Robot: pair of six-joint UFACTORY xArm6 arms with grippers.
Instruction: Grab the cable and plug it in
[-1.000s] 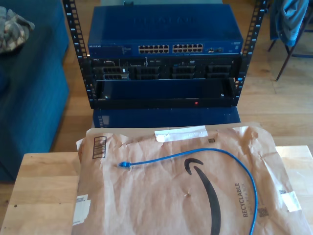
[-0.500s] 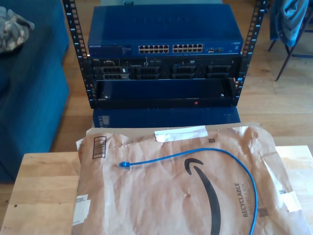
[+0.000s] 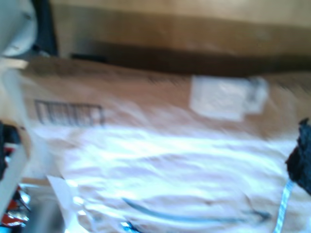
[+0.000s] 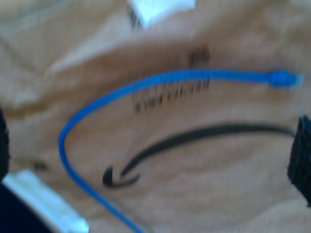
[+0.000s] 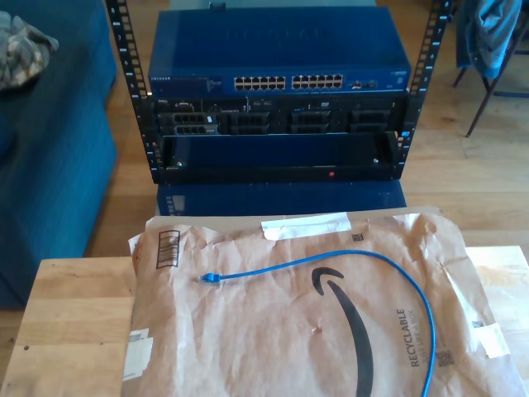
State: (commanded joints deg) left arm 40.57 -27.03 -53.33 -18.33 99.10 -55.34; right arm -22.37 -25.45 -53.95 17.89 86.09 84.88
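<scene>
You had the cable (image 4: 146, 80) lying loose on the paper mailer (image 5: 248, 331) beneath my second gripper, and both grippers' jaws were open.

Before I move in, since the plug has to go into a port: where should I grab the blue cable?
Judging by its pose, grip the cable just behind the plug, from above: it lies flat on the paper mailer, plug end free.
</scene>
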